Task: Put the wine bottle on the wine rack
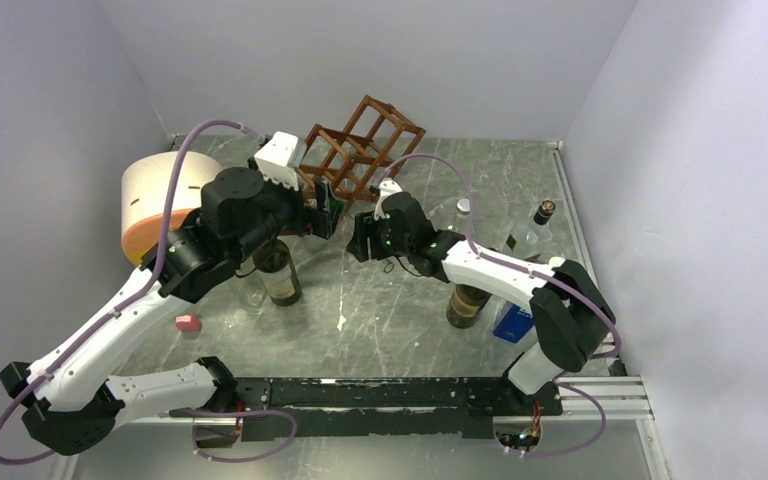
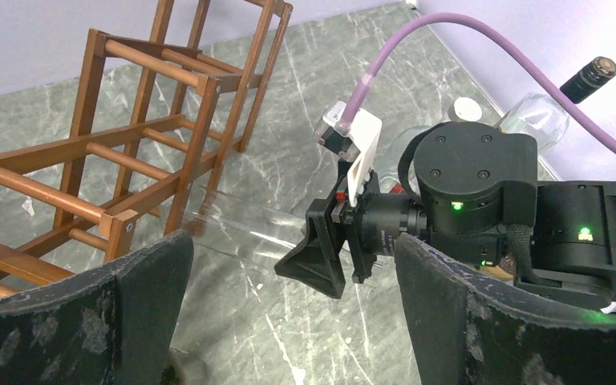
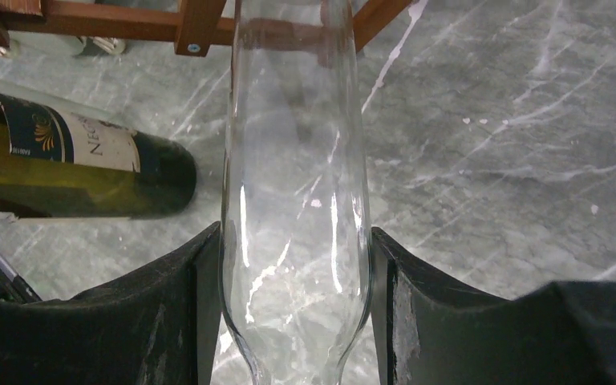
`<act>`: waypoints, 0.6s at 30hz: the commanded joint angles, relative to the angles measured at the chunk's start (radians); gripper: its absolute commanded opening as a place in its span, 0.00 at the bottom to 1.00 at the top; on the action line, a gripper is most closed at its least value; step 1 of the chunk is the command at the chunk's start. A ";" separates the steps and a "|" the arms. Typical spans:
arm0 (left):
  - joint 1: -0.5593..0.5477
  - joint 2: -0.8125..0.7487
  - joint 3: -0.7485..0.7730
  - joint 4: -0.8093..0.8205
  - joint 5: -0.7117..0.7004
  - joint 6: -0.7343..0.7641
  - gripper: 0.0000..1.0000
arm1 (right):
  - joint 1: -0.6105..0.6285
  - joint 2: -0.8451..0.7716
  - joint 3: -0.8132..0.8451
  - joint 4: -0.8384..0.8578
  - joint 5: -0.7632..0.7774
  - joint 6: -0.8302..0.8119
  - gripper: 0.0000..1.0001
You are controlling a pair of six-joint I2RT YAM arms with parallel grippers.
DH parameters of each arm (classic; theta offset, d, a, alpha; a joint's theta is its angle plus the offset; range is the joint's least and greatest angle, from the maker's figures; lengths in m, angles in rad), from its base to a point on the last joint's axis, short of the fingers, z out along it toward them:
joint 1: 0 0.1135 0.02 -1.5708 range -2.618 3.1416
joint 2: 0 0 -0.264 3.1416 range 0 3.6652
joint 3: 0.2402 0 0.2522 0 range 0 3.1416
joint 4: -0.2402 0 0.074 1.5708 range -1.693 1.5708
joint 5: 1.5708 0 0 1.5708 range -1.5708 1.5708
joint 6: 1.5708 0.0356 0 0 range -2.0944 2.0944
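The reddish-brown wooden wine rack (image 1: 362,150) stands tilted at the back middle of the table, and shows at the left of the left wrist view (image 2: 112,152). My right gripper (image 3: 293,241) is shut on a clear glass wine bottle (image 3: 293,160). It holds the bottle level, its far end pointing at the rack's lower bars. In the left wrist view the bottle (image 2: 241,233) reaches from the right gripper (image 2: 321,257) toward the rack's foot. My left gripper (image 2: 293,241) is open and empty, its fingers either side of that gap. In the top view it (image 1: 328,210) is at the rack's front edge.
A cream-and-orange cylinder (image 1: 160,195) sits at the back left. A dark labelled bottle (image 1: 278,270) stands below the left gripper, another dark bottle (image 1: 467,305) and a blue box (image 1: 513,322) near the right arm. A capped clear bottle (image 1: 532,232) stands right. A pink piece (image 1: 188,322) lies left.
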 commanded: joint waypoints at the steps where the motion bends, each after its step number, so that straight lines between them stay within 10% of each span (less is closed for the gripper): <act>1: 0.000 0.013 0.044 0.007 0.010 0.010 0.99 | 0.008 0.021 -0.015 0.301 0.011 0.033 0.00; 18: 0.000 0.041 0.115 -0.045 -0.014 0.011 0.99 | 0.008 0.277 0.167 0.480 -0.020 0.012 0.00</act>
